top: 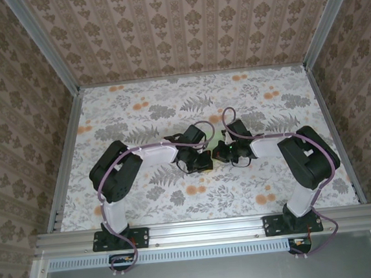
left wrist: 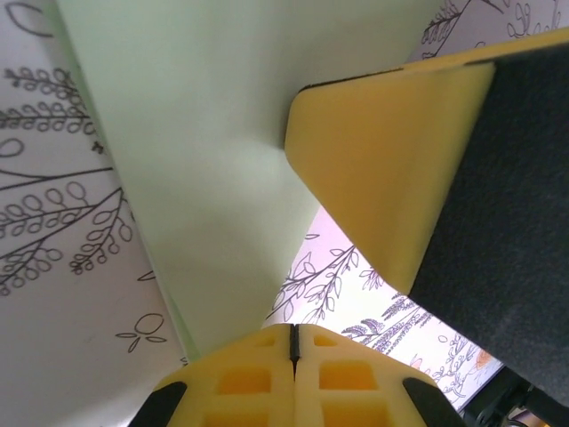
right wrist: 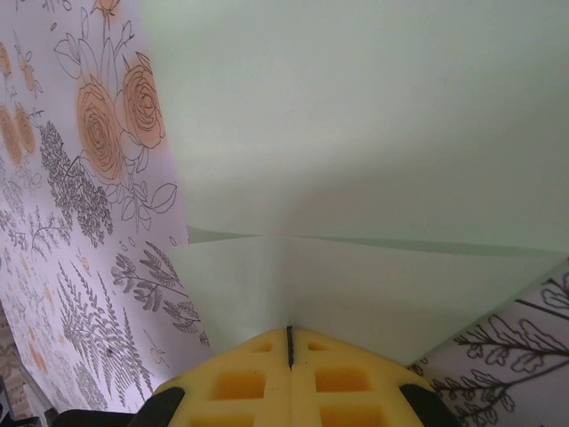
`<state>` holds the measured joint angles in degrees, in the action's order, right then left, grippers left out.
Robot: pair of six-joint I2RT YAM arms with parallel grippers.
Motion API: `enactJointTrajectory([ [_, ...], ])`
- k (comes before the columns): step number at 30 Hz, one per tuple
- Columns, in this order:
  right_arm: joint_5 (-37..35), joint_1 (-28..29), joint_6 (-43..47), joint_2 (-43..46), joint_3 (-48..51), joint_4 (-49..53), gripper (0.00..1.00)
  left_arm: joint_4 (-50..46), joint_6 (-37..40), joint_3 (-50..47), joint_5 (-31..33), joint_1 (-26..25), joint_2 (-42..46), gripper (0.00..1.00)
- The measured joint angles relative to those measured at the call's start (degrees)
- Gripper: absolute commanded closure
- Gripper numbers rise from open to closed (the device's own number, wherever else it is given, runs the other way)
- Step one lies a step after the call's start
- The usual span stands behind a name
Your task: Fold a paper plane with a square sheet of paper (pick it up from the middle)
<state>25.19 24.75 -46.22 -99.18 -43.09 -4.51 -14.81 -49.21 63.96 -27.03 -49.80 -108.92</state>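
Left gripper (left wrist: 292,342) pinched shut on green paper (left wrist: 204,160) at its lower tip | right gripper (right wrist: 289,338) clamped on a folded flap's edge | paper between both at mid-table (top: 274,190) | step: mid-fold, likely | next: line up edges, then press the crease flat

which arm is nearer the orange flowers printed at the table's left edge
Left. The left arm has its elbow bent just to the near side of those orange flowers. The right arm is bent on the opposite side, far from them.
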Motion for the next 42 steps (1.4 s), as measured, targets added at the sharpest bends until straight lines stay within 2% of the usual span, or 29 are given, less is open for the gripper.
enactJointTrajectory([
  [11, 0.11, 0.0, -0.02, -0.04, 0.0, 0.0, 0.99, -1.05, 0.39, -0.02, 0.35, 0.02, 0.02, 1.0],
  [20, 0.31, -0.11, 0.02, -0.17, -0.07, 0.02, 0.99, 4.59, -0.57, -3.26, 0.44, 2.86, 2.64, 1.0],
  [26, 0.33, -0.11, 0.0, -0.22, -0.07, 0.04, 0.99, 5.68, -0.68, -3.23, -0.92, 2.95, 2.36, 1.0],
  [42, 0.83, -0.37, 0.04, -0.59, -0.39, 0.39, 0.99, 3.02, 0.72, -1.68, -2.29, 2.58, -0.76, 1.0],
])
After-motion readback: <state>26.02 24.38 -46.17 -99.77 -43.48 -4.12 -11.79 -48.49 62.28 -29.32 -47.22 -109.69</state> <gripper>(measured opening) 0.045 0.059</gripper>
